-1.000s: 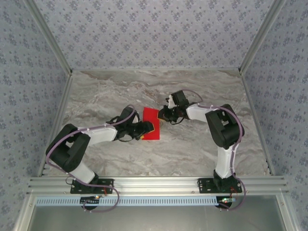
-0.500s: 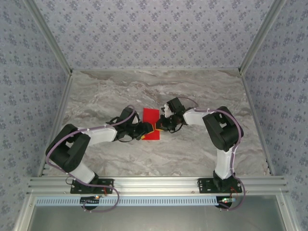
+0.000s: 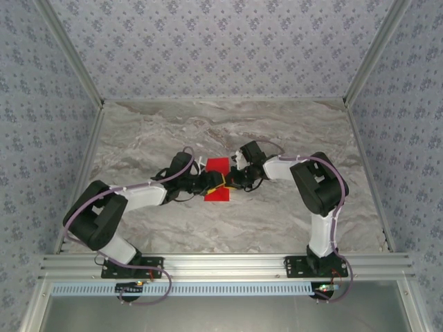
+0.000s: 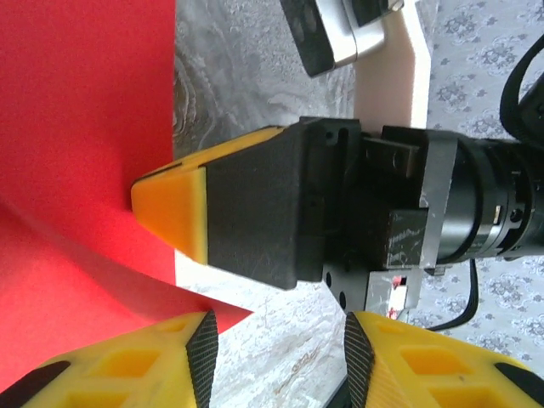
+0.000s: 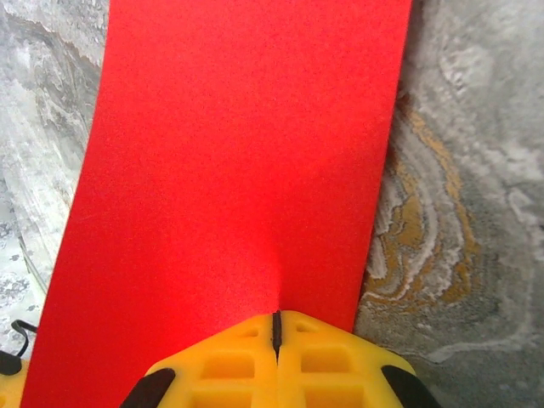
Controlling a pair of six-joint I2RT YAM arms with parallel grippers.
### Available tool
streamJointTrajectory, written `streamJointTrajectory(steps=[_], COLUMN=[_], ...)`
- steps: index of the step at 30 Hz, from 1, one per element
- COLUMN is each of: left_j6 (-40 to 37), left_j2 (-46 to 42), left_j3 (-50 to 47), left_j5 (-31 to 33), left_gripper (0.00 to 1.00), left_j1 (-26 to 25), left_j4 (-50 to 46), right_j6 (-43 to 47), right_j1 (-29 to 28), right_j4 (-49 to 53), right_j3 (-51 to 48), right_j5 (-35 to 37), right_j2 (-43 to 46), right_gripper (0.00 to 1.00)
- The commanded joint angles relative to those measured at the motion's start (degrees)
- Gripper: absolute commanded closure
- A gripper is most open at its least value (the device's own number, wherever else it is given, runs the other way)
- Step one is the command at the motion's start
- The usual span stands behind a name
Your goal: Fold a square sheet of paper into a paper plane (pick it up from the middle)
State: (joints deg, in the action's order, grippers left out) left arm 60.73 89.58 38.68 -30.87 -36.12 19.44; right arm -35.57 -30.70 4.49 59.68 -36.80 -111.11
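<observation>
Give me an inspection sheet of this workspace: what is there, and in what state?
Surface: grey marbled table.
Job's things: red paper in the middle of the table.
Clutter: nothing seen.
Grippers: right gripper shut on the paper's edge; left gripper open, a paper corner by its gap.
Cables: pale cables run along both arms.
Surroundings: patterned walls on three sides; metal rail at the near edge.

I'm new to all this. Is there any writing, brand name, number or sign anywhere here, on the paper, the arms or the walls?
No text can be read anywhere. The square sheet of paper is plain red. The yellow fingers of the right gripper pinching it bear no mark. The wallpaper has a flower pattern, not letters.
</observation>
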Motion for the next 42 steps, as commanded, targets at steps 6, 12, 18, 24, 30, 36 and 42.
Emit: streamJointTrajectory(steps=[6,12,18,24,30,36,42], left_j6=[0.7,1.3,0.9,0.4,0.1,0.0,0.0], left_j2=[4.1,5.3,5.0,5.1,5.5,5.6,5.6], left_j3=[1.1,0.8,-0.5,-0.9,-0.7,-0.8,-1.0], left_j5=[-0.1,0.5,2.3,2.9,2.8,2.8,2.8], left_gripper=[0.54,0.66,0.78,0.87,0.93,0.97,0.99], left_j1=[0.3,0.2,0.3,0.3,0.3,0.3,0.3], left_j4=[4.6,5.6,4.2,3.5,3.4,3.5,3.6], right_j6=[-5.1,-4.6,-7.8,-11.2,-11.1,-11.2,-11.3], right_j1=[4.3,4.9,2.7,2.4,1.7,1.3,1.3], right_j4=[-2.9,-6.6,-12.4,-17.5,-17.3,-17.3,-17.0], right_j3=[-6.2,-9.0,-8.8,-9.5,-9.2,-9.2,-9.4], right_j5=[-0.7,-3.9,-6.4,-7.8,-8.2,-8.7,-8.6], right_j2=[8.4,9.8,7.9,6.2,5.1,4.7,4.8], right_gripper=[0.95,0.78,0.73,0.75,0.78,0.78,0.82])
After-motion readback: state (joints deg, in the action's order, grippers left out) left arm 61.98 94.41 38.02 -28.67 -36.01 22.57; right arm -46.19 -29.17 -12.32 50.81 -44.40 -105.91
